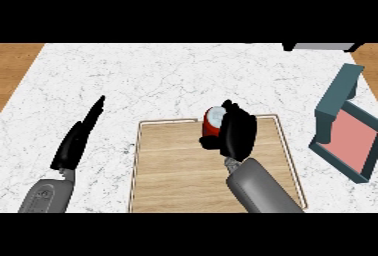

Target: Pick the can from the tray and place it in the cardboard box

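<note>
Where the wooden tray (177, 175) meets its far rim, the red can (212, 121) stands with its pale top showing, and my right hand (238, 132) is wrapped against it from the right side. My black fingers curl round the can's near and right flank, hiding most of its body, so only the top and a strip of red on the left remain in sight. Whether the can rests on the tray's surface or is raised just above it I cannot tell from this angle. My grey right forearm (262, 187) runs from the lower edge up across the tray's right half to that hand. The tray itself is a light wooden board with a thin raised border, lying on the white marbled counter (148, 75) in front of me. Well apart to the right, near the counter's edge, sits the box (347, 135), with dark teal walls, a pinkish red inside and one flap standing up at its left side. On the other side, left of the tray and clear of it, my left hand (77, 137) rests over the counter with its fingers straight and pointing away from me, holding nothing.
</note>
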{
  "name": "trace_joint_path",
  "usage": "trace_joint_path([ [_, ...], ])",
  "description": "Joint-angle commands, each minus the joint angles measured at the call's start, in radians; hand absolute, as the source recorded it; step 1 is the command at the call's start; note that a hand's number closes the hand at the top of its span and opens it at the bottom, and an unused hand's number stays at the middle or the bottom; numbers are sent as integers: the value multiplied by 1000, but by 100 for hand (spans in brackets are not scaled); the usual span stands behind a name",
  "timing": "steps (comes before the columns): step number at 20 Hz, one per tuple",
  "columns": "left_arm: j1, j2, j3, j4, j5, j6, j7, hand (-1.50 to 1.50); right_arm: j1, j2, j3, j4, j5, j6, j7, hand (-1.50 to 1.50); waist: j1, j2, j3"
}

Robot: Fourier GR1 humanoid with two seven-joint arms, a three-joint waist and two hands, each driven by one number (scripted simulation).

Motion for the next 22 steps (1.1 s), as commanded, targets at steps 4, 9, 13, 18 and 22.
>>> trace_joint_path([
  [4, 22, -32, -29, -24, -20, 17, 3, 0, -267, -40, -196, 220, -134, 348, 15, 150, 4, 6, 2],
  [9, 16, -9, 10, -12, 8, -16, 1, 0, -423, -14, -206, 218, -38, 426, 129, 150, -16, 0, 2],
  [13, 10, 16, 28, -9, 6, -23, 13, 0, -482, -84, -216, 145, 32, 505, 203, 150, -28, -4, 1],
  [18, 96, -25, -10, -49, -26, 18, -11, 0, -513, -148, -296, 40, 49, 614, 251, 150, -38, -12, 2],
  [22, 72, 13, 32, -22, 2, -15, -24, 0, -519, -209, -359, -28, 79, 690, 259, 150, -40, -10, 1],
])
